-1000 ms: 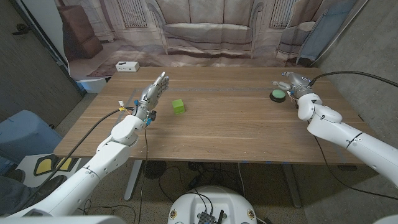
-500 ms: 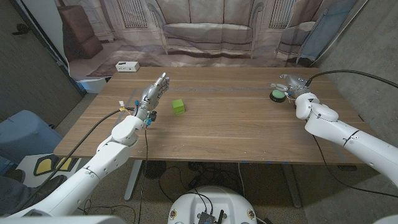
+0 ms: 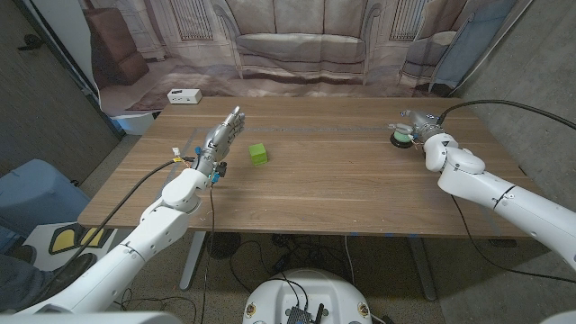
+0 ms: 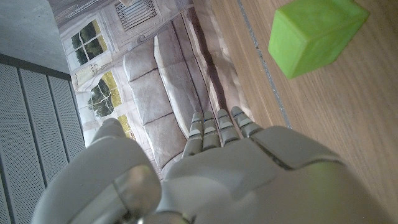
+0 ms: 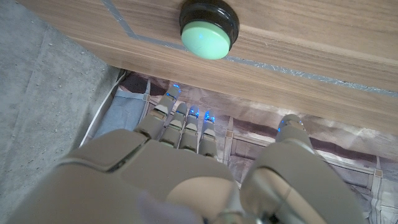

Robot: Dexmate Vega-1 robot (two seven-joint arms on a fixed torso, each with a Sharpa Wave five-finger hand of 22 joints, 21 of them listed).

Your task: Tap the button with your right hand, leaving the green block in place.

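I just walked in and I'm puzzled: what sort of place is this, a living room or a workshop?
Probably a robot test room, not a home. The sofa and windows are a printed backdrop behind a wooden table; cables trail under it, and only a button, green block and white box sit on it.

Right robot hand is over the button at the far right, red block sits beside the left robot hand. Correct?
Not quite: the block is green, as the head view shows. The rest holds: right robot hand over the button, block beside the left robot hand.
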